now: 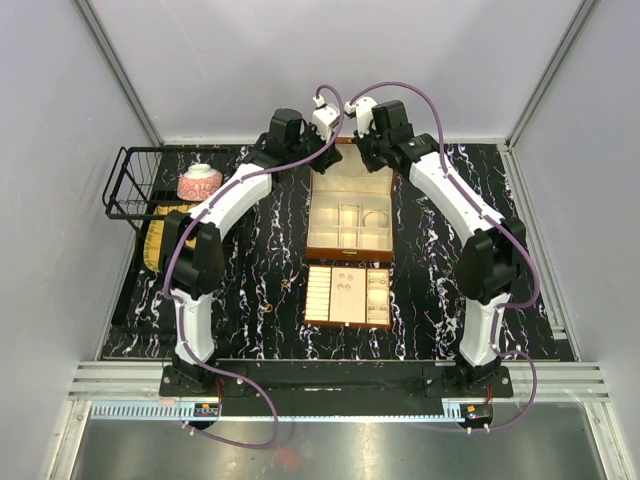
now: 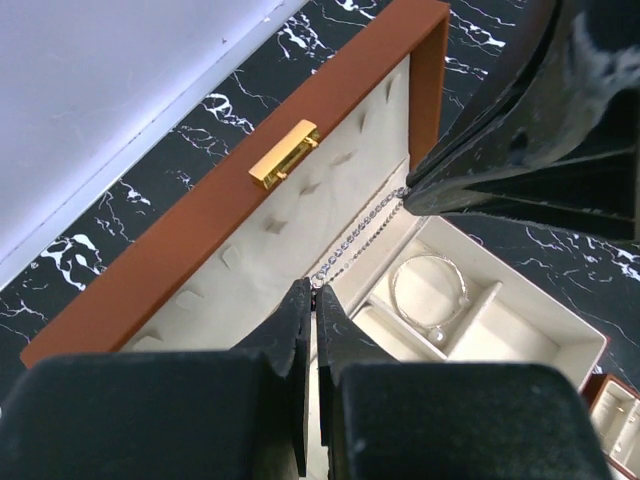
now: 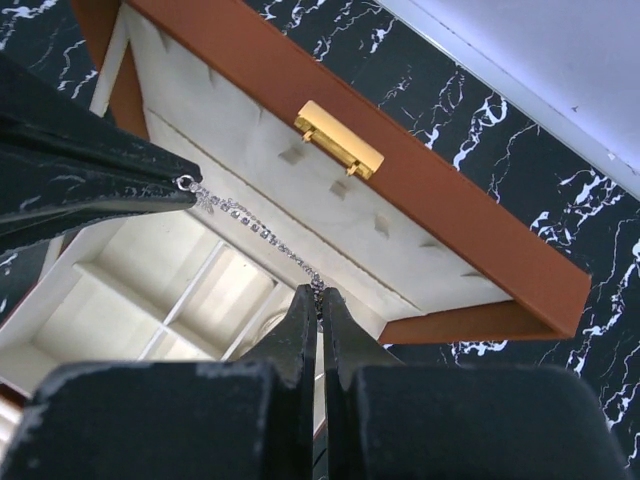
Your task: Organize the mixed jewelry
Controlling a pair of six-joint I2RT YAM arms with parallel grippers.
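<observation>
A fine silver chain (image 2: 360, 235) of the mixed jewelry is stretched taut between my two grippers, over the cream lining of the brown box's open lid (image 2: 230, 215). My left gripper (image 2: 317, 285) is shut on one end. The right gripper (image 3: 319, 289) is shut on the other end of the chain (image 3: 255, 225). Both grippers (image 1: 333, 152) (image 1: 364, 152) hang over the far end of the box (image 1: 312, 245). A pale bangle (image 2: 430, 290) lies in one of the box's compartments. A flat tray (image 1: 347, 322) with small rings sits in front of the box.
A black wire basket (image 1: 140, 185) stands at the far left, with a pink patterned bowl (image 1: 199, 182) in it and a yellow item (image 1: 158, 238) below. A gold clasp (image 2: 284, 153) sits on the lid's rim. White walls enclose the black marble table (image 1: 250, 290).
</observation>
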